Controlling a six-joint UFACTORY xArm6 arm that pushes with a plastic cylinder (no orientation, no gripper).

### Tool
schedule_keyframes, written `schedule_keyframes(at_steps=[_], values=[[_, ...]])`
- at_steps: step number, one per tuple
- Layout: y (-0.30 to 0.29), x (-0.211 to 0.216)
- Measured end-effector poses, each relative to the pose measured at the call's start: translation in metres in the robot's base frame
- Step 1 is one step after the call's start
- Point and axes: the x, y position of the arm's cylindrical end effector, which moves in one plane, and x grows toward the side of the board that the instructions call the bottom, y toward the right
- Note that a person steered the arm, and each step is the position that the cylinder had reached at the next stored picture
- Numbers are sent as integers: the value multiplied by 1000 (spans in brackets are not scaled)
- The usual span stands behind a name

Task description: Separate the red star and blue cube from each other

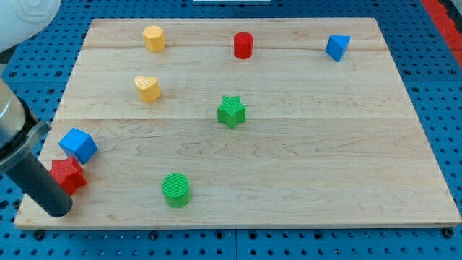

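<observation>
- Desk (303, 166): a pale wooden board of light planks, lying on a blue perforated base; it carries eight small coloured blocks.
- Landmark: the green star-shaped block (232, 112), close to the middle of the desk. All places below are given relative to it.
- Red star-shaped block (68, 175): far toward the view's left and lower than the green star, near the desk's bottom-left corner.
- Blue cube (78, 144): far to the view's left of the green star and slightly lower; it sits just above the red star, the two touching or nearly so; which of these cannot be told.
- My tip (58, 211): the lower end of the dark rod, far to the left of and well below the green star, resting just beside the red star on its lower-left side.
- Fingers: the arm carries none; it ends in the plain rod, so no spread or pinch can be told.
- Green cylinder (175, 190): below and to the left of the green star.
- Yellow heart-shaped block (147, 88): left of and slightly above the green star.
- Yellow hexagonal block (154, 37): above and to the left.
- Red cylinder (243, 45): almost straight above.
- Blue triangular block (337, 47): above and to the right.
</observation>
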Motion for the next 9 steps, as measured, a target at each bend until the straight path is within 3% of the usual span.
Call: schedule_keyframes(at_steps=[1,2,3,4,7,9], values=[[-55,-44],[-39,-66],[50,-84],[78,-110],[-67,-126],[-22,-159]])
